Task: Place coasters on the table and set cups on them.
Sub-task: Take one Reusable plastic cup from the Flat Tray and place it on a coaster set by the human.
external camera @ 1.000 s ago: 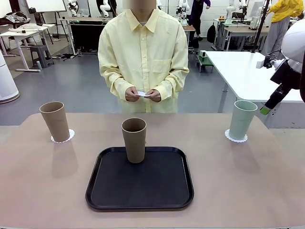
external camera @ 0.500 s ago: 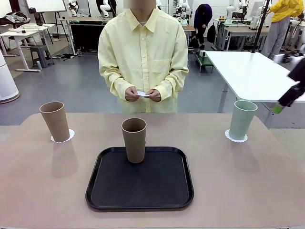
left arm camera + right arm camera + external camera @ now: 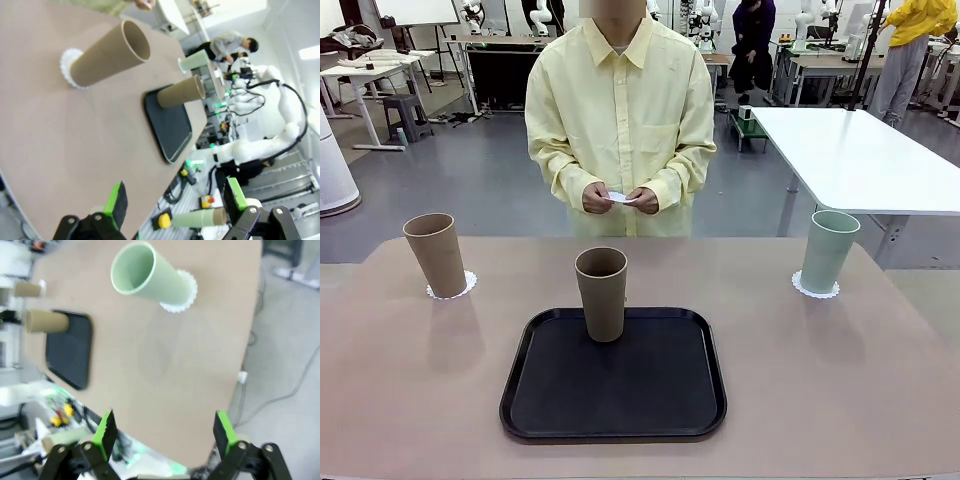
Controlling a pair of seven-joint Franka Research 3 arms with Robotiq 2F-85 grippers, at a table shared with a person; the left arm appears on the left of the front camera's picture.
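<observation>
front view across the tabletop [image 3: 840,390]: three cups stand upright, long axes vertical, mouths up; the tan cup [image 3: 437,255] is far left on a lacy white coaster [image 3: 468,284]; the mint cup [image 3: 828,250] is far right on a second coaster [image 3: 817,291]; the brown cup [image 3: 602,293] stands mid-table at the far edge of a black tray [image 3: 615,432]; a person in a pale yellow shirt stands at the far side, hands [image 3: 642,199] together at the waist, pinching a small white piece [image 3: 618,197]; left wrist view, rolled sideways: the left fingers [image 3: 117,202] are spread wide and empty near the tabletop's edge, well apart from the tan cup; right wrist view: the right fingers [image 3: 106,429] are spread wide and empty, raised above the tabletop's edge, the mint cup well ahead on its coaster.
</observation>
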